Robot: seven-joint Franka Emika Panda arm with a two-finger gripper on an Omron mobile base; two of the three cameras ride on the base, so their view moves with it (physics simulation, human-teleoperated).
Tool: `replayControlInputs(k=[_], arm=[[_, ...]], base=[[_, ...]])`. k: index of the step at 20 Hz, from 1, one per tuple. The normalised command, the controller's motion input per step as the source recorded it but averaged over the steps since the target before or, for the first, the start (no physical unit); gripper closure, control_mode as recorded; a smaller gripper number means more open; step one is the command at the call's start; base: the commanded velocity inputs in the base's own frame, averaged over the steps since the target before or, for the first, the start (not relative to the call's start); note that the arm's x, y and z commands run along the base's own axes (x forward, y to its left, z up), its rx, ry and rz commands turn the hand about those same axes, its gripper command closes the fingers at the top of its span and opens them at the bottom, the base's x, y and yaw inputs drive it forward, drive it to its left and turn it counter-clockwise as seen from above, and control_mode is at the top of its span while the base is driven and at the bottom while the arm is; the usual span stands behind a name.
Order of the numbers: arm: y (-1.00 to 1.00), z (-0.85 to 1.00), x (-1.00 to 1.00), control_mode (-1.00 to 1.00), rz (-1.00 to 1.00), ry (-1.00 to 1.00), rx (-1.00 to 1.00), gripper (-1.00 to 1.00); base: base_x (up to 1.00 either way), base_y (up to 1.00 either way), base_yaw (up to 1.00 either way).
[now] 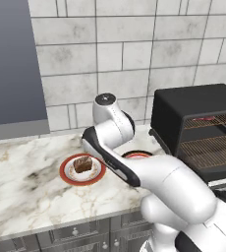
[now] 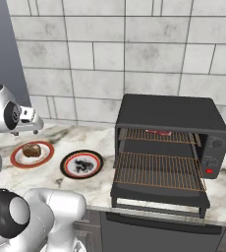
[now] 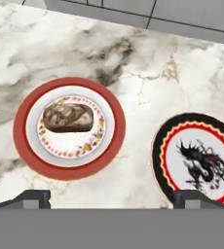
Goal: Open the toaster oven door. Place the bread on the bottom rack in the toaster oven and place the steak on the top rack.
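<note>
The right base view is giving the full front of the toaster oven (image 2: 171, 142): the toaster oven door (image 2: 159, 197) is lying folded down and flat, the bottom rack (image 2: 159, 171) is sitting pulled forward over it, and the top rack (image 2: 159, 135) is showing a red slab, the steak (image 2: 158, 132), toward its back. The left base view is seeing that oven only obliquely, with the arm covering most of the black plate (image 1: 137, 154). The hand view is looking straight down on both plates, giving the clearest look at the bread (image 3: 67, 117).

The bread is lying in the middle of the red-rimmed plate (image 3: 24, 141), well left of the toaster oven. The black plate, carrying a dark printed figure and no food, is sitting between that plate and the oven, apart from both.

The gripper (image 3: 111, 197) is hanging above the marble counter (image 3: 148, 87) with its fingers (image 3: 33, 198) standing spread wide and holding nothing; one tip is showing below the red-rimmed plate, the other over the black plate's rim. Bare marble is lying between the two plates and between the black plate and the oven door's front edge.
</note>
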Motion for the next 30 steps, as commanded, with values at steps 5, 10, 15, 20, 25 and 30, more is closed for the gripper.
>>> replayControlInputs(k=[5,10,15,20,25,30], arm=[[0.43,-0.05,0.19,-1.00,-0.46,0.02,0.05,-1.00],[0.17,-0.12,0.18,-1.00,-0.35,0.18,0.23,-1.00],[0.05,-0.20,0.03,-1.00,-0.26,0.10,0.26,-1.00],[0.12,-0.28,0.06,-1.00,-0.31,0.00,0.07,-1.00],[0.14,-0.19,0.25,-1.00,-0.31,0.00,0.00,-1.00],[0.09,-0.10,0.30,-1.00,-0.26,0.01,0.00,-1.00]], base=[[0.00,0.00,0.00],[0.00,0.00,0.00],[0.00,0.00,0.00],[0.00,0.00,0.00],[0.00,0.00,0.00],[0.00,0.00,0.00]])
